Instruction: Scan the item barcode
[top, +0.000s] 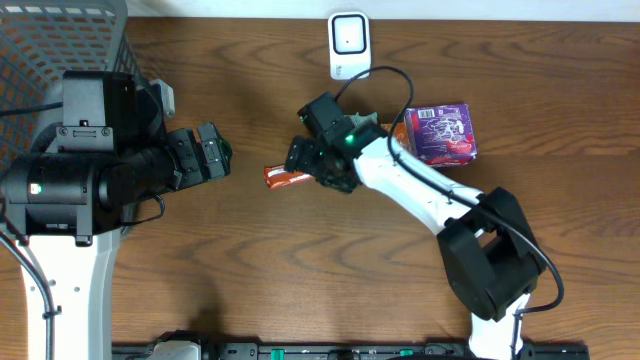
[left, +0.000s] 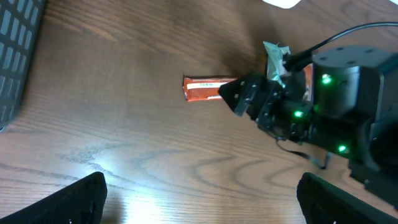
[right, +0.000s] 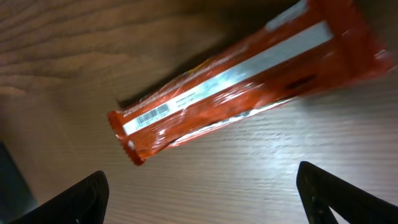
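Jaws both open, one orange bar (top: 281, 178) under right jaws, one purple box (top: 446, 134), one white scanner (top: 349, 42)

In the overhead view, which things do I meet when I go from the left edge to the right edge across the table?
wire basket → left gripper → orange snack bar → white scanner → purple box
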